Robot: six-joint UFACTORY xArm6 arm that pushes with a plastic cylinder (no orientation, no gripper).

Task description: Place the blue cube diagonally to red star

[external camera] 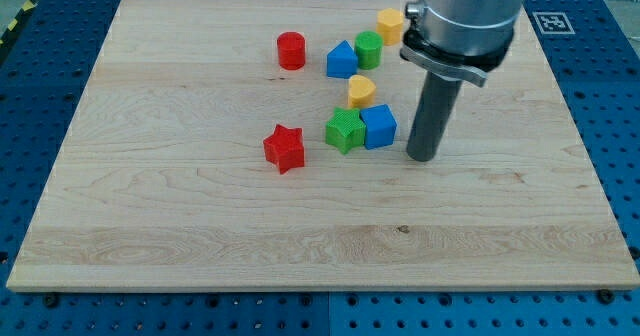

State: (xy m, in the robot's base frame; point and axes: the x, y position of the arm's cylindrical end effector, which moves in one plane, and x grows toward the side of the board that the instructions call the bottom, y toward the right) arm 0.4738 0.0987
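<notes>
My tip [423, 157] just right of squarish blue cube [379, 126].

Eight small blocks are sitting on the bench [150, 226].
Two reds are showing: a red cylinder [291, 51] and a red star [285, 148]. Two blues are lying there: a blue cube [379, 126] and a blue triangular block [342, 60]. Two greens are resting: a green star [344, 130] and a green cylinder [368, 49]. Two yellows are showing: a yellow hexagonal block [390, 23] and a yellow rounded block [361, 90].
</notes>
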